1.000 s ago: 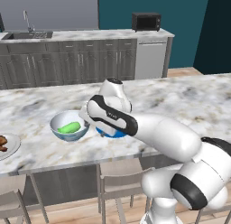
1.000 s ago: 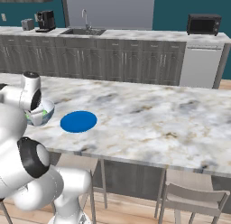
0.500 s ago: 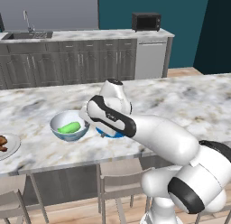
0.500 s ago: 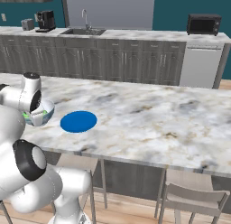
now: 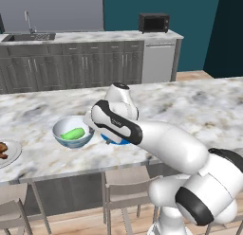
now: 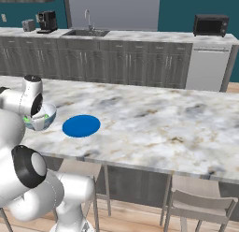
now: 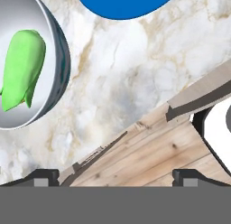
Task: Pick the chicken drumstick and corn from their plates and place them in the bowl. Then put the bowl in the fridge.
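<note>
The corn lies in the pale blue-grey bowl on the marble counter; in the hand view the corn is bright green inside the bowl. The empty blue plate sits just right of the bowl. At the far left, the chicken drumstick rests on the grey-white plate. My gripper hangs open and empty above the counter's front edge, between the bowl and the blue plate. The fridge is out of view.
Chairs stand under the counter's front edge, over a wooden floor. Behind runs a back counter with a sink, a microwave and a coffee machine.
The hand stays between bowl and blue plate. Only the arm's lower links have shifted a little.
</note>
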Controlling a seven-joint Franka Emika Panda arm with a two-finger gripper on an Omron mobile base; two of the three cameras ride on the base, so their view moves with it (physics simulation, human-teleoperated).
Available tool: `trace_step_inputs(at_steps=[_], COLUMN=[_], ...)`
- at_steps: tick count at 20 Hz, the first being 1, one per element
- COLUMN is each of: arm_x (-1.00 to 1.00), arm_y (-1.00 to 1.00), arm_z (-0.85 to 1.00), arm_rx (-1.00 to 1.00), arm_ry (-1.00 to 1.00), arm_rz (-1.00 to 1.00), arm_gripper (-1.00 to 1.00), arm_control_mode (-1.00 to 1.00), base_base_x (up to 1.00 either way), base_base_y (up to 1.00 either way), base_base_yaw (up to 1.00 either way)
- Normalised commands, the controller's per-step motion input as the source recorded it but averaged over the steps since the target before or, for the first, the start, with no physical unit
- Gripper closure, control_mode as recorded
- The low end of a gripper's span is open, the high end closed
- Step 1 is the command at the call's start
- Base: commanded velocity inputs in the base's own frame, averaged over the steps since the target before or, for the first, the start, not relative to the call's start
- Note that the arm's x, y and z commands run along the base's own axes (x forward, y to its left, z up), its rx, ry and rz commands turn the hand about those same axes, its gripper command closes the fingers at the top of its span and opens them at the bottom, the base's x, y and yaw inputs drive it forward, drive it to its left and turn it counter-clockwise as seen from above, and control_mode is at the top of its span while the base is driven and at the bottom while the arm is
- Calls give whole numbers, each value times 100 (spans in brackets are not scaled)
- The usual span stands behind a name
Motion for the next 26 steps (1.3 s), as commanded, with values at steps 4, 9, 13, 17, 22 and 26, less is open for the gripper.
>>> trace_step_inputs(at_steps=[4,9,13,17,22,26], arm_x=[0,0,0,0,0,0], arm_y=[0,0,0,0,0,0], arm_z=[0,0,0,0,0,0], arm_rx=[0,0,0,0,0,0], arm_ry=[0,0,0,0,0,0], arm_rz=[0,0,0,0,0,0], arm_gripper=[-100,-100,-100,-100,-100,-100], arm_control_mode=[100,100,100,100,100,100], base_base_x=[0,-18,-17,-1,0,0], base_base_y=[0,1,60,78,86,85], base_base_yaw=[0,-2,0,0,0,-1])
